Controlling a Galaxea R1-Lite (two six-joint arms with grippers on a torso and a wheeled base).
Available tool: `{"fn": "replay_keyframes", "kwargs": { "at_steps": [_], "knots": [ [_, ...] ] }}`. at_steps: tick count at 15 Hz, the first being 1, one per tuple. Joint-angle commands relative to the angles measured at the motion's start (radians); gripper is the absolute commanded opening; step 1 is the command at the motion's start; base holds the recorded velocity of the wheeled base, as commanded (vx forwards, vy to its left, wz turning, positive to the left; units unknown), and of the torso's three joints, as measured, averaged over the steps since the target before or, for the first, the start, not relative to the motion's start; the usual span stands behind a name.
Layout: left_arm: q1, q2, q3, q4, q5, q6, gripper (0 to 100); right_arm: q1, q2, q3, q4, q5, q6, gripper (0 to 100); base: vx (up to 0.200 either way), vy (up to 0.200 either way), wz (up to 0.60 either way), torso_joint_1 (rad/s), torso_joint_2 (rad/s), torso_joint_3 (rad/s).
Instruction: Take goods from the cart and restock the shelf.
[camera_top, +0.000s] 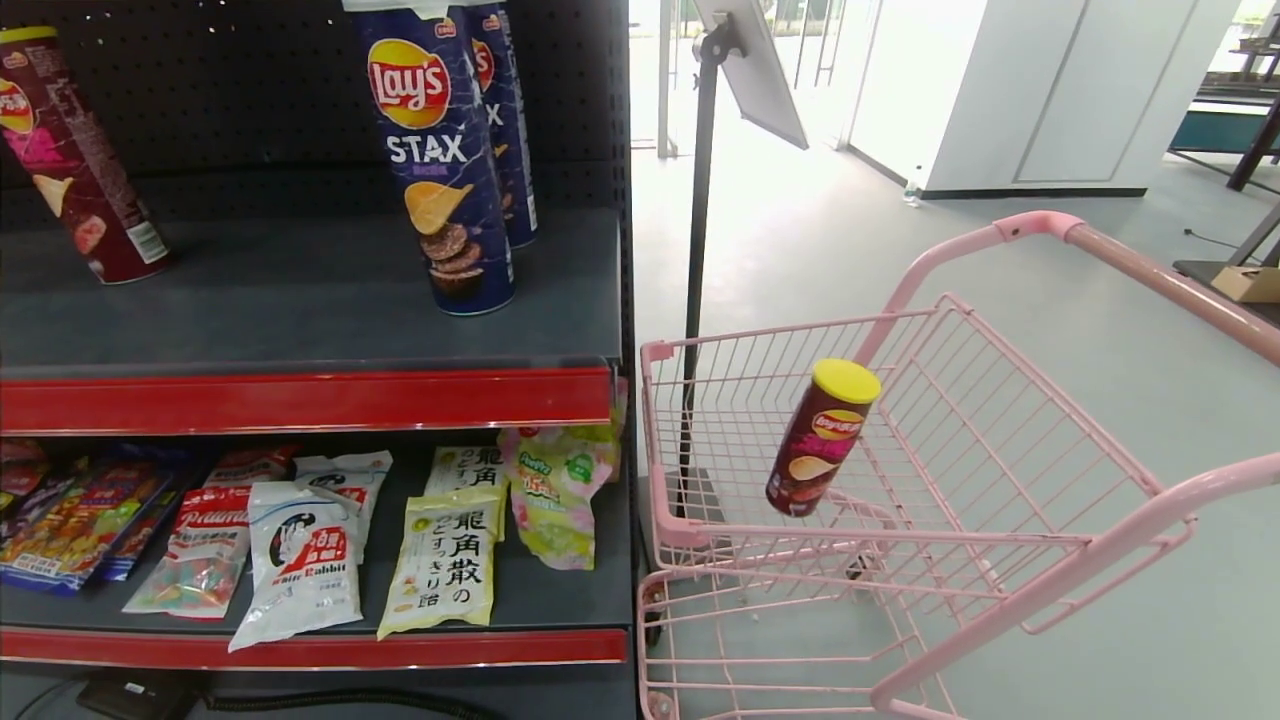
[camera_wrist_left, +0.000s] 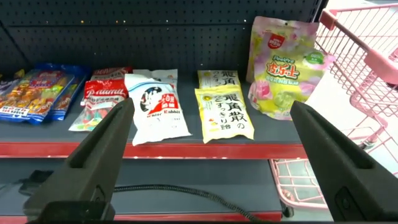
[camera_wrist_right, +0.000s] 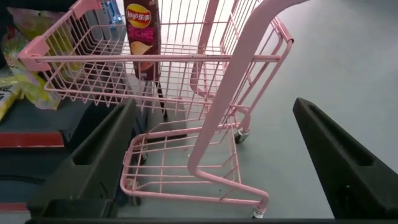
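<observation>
A maroon chip can (camera_top: 822, 437) with a yellow lid leans in the basket of the pink cart (camera_top: 760, 335), to the right of the shelf. On the upper shelf board (camera_top: 300, 290) stand two dark blue chip cans (camera_top: 440, 160) and, at the far left, a maroon can (camera_top: 70, 150). My left gripper (camera_wrist_left: 211, 104) is open and empty, facing the lower shelf's snack bags (camera_wrist_left: 155, 106). My right gripper (camera_wrist_right: 212, 102) is open and empty, low on the handle side of the cart (camera_wrist_right: 155, 58), well short of the maroon can (camera_wrist_right: 142, 37).
The lower shelf holds several flat snack bags (camera_top: 300, 560), and a pink-green bag (camera_wrist_left: 283, 65) leans at its right end. A black sign stand pole (camera_top: 697, 200) rises between shelf and cart. Open grey floor lies right of the cart, with a cardboard box (camera_top: 1245, 283) far right.
</observation>
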Motion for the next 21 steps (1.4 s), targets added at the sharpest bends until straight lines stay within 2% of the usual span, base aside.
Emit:
{"fn": "replay_keyframes", "kwargs": {
  "at_steps": [1, 2, 3, 4, 5, 6, 7, 8, 9, 10, 12, 14, 18, 19, 21],
  "knots": [
    [0.000, 0.000, 0.000, -0.001, 0.000, 0.000, 100, 0.005, 0.015, -0.001, -0.002, 0.014, 0.009, 100, 0.000, 0.000, 0.00, 0.000, 0.00, 0.000],
    [-0.001, 0.000, 0.000, -0.001, 0.000, 0.000, 100, 0.004, 0.014, 0.001, -0.009, 0.041, 0.009, 100, 0.000, 0.000, 0.00, 0.000, 0.00, 0.000],
    [0.000, 0.000, 0.000, -0.001, 0.000, 0.000, 100, 0.016, 0.046, -0.114, -0.026, 0.093, 0.020, 100, 0.000, 0.000, 0.00, 0.000, 0.00, 0.000],
    [-0.001, 0.000, 0.000, -0.001, 0.000, -0.002, 100, 0.021, 0.055, -0.131, -0.028, 0.100, 0.020, 100, 0.000, 0.000, 0.00, 0.000, 0.00, 0.000],
    [-0.001, 0.000, 0.000, -0.001, 0.000, -0.002, 100, 0.143, 0.508, -0.550, -0.034, 0.172, 0.021, 100, 0.000, 0.000, 0.00, 0.000, 0.00, 0.000],
    [0.000, 0.000, 0.000, -0.001, 0.000, -0.002, 100, 0.148, 0.696, -0.743, -0.074, 0.162, 0.058, 100, 0.000, 0.000, 0.00, 0.000, 0.00, 0.000],
    [0.000, 0.000, 0.000, -0.001, 0.000, -0.002, 100, 0.146, 0.842, -0.874, -0.112, 0.166, 0.109, 100, 0.000, 0.000, 0.00, 0.000, 0.00, 0.000],
    [0.000, 0.000, 0.000, -0.001, 0.000, -0.002, 100, 0.146, 0.842, -0.874, -0.112, 0.166, 0.109, 100, 0.000, 0.000, 0.00, 0.000, 0.00, 0.000],
    [0.000, 0.000, 0.000, -0.001, 0.000, -0.002, 100, 0.130, 1.055, -1.001, -0.232, 0.245, 0.092, 100, 0.000, 0.000, 0.00, 0.000, 0.00, 0.000],
    [-0.001, 0.000, 0.000, -0.001, 0.000, -0.002, 100, 0.036, 1.218, -1.065, -0.358, 0.370, 0.009, 100, 0.000, 0.000, 0.00, 0.000, 0.00, 0.000],
    [-0.001, 0.000, 0.000, -0.001, 0.000, -0.002, 100, -0.062, 1.410, -1.151, -0.433, 0.575, -0.163, 100, 0.000, 0.000, 0.00, 0.000, 0.00, 0.000],
    [0.000, 0.000, 0.000, -0.001, 0.000, -0.002, 100, -0.091, 1.526, -1.180, -0.439, 0.690, -0.255, 100, 0.000, 0.000, 0.00, 0.000, 0.00, 0.000],
    [-0.001, 0.000, 0.000, -0.001, 0.000, -0.002, 100, -0.142, 1.716, -1.191, -0.439, 0.845, -0.404, 100, 0.000, 0.000, 0.00, 0.000, 0.00, 0.000],
    [0.000, 0.000, 0.000, -0.001, 0.000, -0.002, 100, -0.150, 1.736, -1.194, -0.436, 0.860, -0.421, 100, 0.000, 0.000, 0.00, 0.000, 0.00, 0.000],
    [0.000, 0.000, 0.000, -0.001, 0.000, -0.002, 100, -0.188, 1.821, -1.194, -0.433, 0.957, -0.468, 100, 0.000, 0.000, 0.00, 0.000, 0.00, 0.000]
  ]
}}
